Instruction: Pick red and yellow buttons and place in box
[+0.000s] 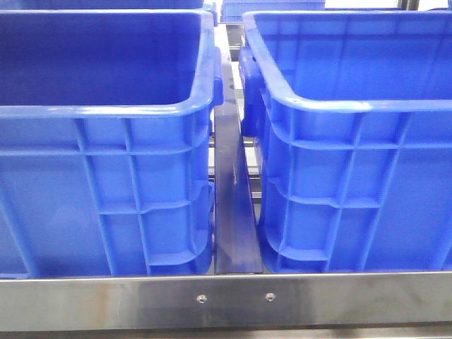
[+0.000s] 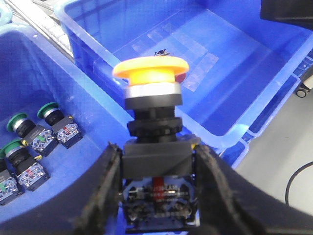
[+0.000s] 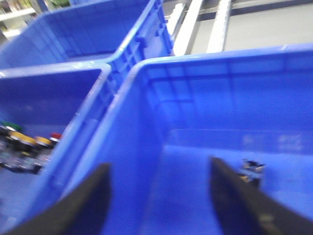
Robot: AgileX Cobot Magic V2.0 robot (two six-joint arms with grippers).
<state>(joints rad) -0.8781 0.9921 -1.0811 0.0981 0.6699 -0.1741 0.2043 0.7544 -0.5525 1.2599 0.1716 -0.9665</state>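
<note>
Yellow-orange capped button (image 2: 150,73), black-bodied, stood upright, pinched by the left gripper (image 2: 155,166); the right gripper (image 3: 159,205) hung spread, apparently empty.

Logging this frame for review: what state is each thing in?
Left gripper: shut on the yellow button.
Yellow button: held upright, cap up.
Right gripper: open, holding nothing.
Green buttons: lying in a blue crate.
Other blue crate: nearly bare.
</note>
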